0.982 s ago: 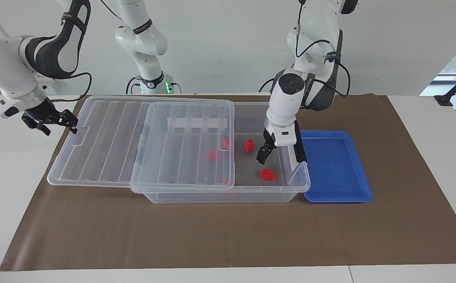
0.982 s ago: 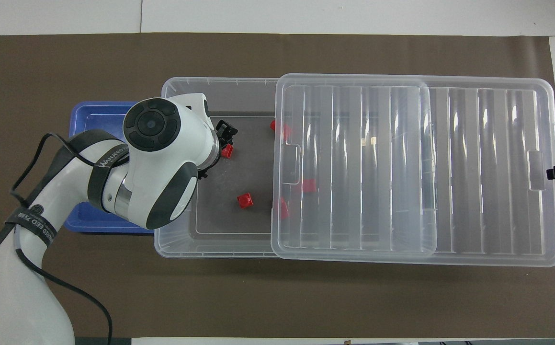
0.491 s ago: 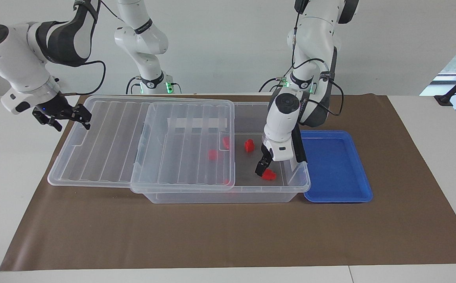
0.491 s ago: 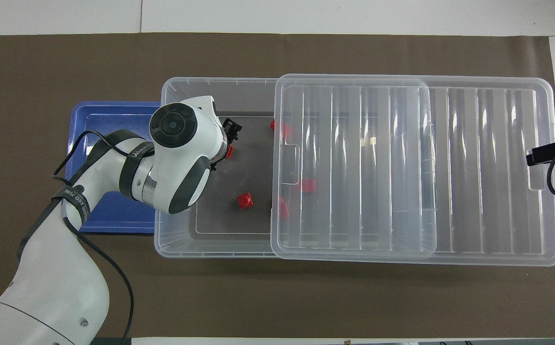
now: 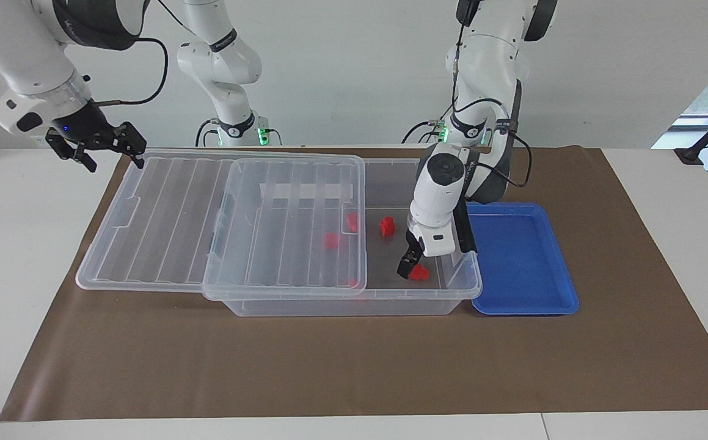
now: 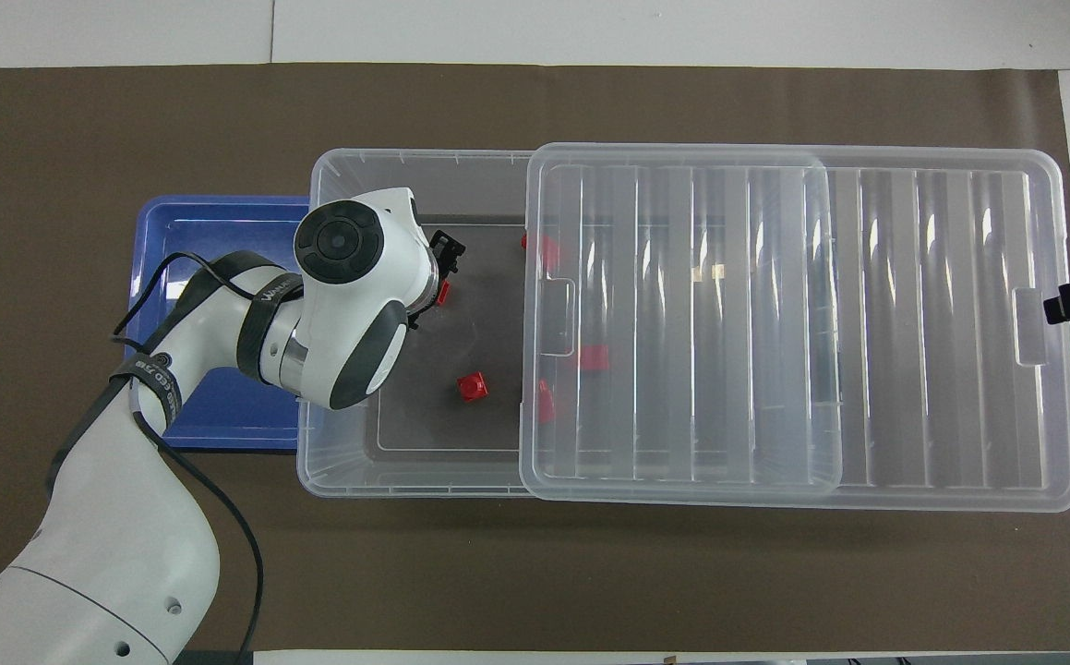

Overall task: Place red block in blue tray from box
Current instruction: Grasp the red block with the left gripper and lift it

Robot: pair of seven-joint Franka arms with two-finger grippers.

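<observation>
The table (image 5: 354, 366) carried a big clear box (image 5: 354, 299) with its lid (image 5: 225, 226) slid toward the right arm's end, and a blue tray (image 5: 521, 260) sat against the box at the left arm's end. Left gripper (image 5: 410, 269) was down inside the box, jaws spread around the red block (image 5: 416, 274) near the box's corner farthest from the robots, tray end. Looked like the grab step: next it'd need to squeeze, lift clear of the wall, then swing over the tray. Right gripper (image 5: 100, 145) was rising with jaws open by the middle of the lid's outer end.
</observation>
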